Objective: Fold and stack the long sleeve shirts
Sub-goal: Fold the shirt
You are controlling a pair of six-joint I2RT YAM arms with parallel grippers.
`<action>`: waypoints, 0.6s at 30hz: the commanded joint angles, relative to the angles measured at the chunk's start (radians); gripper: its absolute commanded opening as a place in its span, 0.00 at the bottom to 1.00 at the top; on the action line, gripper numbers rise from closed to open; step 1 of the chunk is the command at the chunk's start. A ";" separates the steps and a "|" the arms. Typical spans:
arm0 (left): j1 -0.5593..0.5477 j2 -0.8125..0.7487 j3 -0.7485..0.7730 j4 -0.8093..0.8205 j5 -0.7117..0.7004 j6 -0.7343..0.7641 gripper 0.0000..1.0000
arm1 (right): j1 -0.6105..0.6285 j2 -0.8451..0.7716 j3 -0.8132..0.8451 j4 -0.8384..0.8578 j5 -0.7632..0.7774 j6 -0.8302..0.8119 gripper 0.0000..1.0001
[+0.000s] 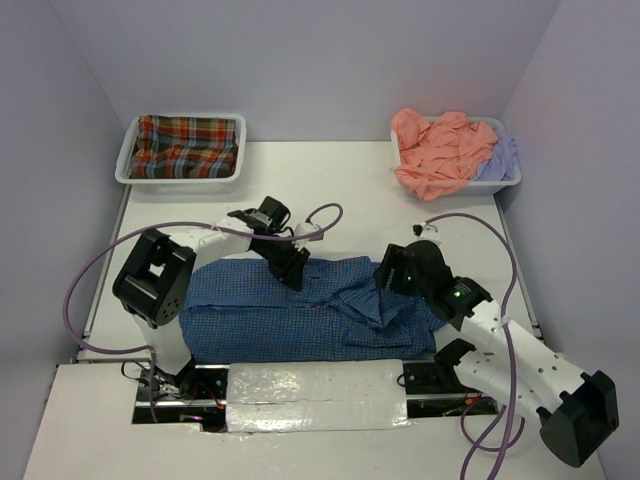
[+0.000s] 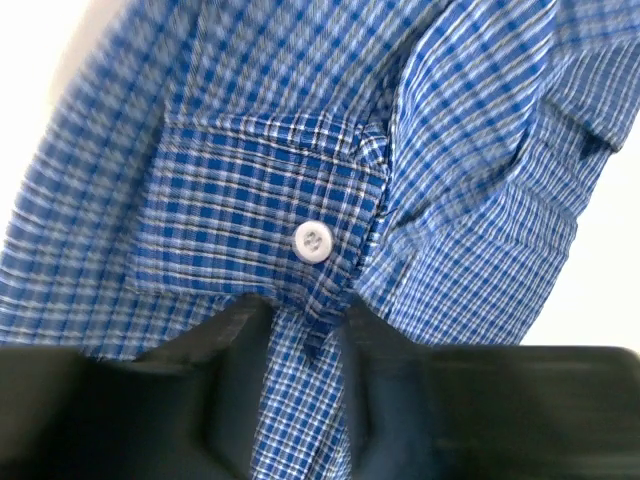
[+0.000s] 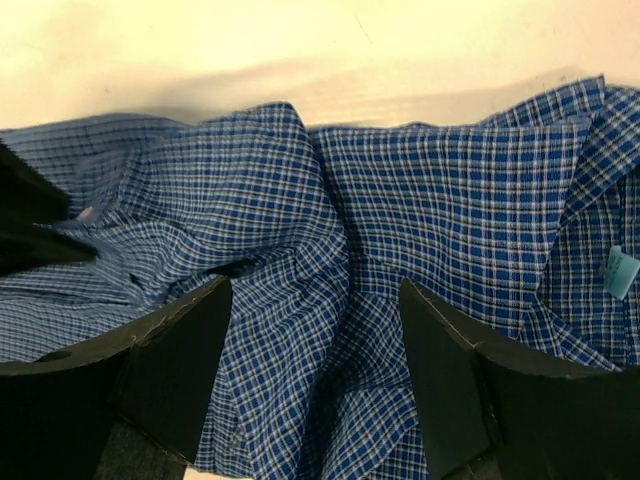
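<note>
- At 6 o'clock on the surface point(image 1: 350, 195), the blue shirt point(image 1: 270, 315) lies spread broadside; its 9 o'clock half is fairly flat, its 3 o'clock end rumpled and bunched.
- At the shirt's far edge, the left tool point(image 2: 302, 318) stands narrow astride a ridge of cloth just below the buttoned cuff point(image 2: 240, 225); whether it truly pinches the cloth, I cannot tell.
- At the rumpled end, the right tool point(image 3: 315, 300) stands wide, one finger on each side of a raised fold; it holds nothing.
- At 10 o'clock, the plaid shirt point(image 1: 185, 145) fills a white tray point(image 1: 127, 168) and lies fairly flat; it may be one already dealt with, though that is only a judgement.
- At 2 o'clock, the salmon shirt point(image 1: 440, 150) and the lavender shirt point(image 1: 500, 155) sit crumpled in a second tray point(image 1: 512, 184); neither looks folded.
- By my reckoning the task is short of halfway; the blue shirt's fold is unfinished; two shirts wait; no stack of several shows.
</note>
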 commanded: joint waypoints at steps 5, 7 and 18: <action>-0.001 0.011 0.112 0.012 -0.011 -0.018 0.00 | -0.062 0.050 -0.016 -0.025 -0.036 -0.007 0.73; -0.001 0.015 0.162 -0.014 -0.044 -0.006 0.00 | -0.077 0.045 -0.014 -0.040 -0.034 -0.003 0.69; -0.154 -0.038 0.564 -0.124 -0.513 0.230 0.00 | -0.272 0.078 -0.007 -0.076 -0.102 -0.027 0.50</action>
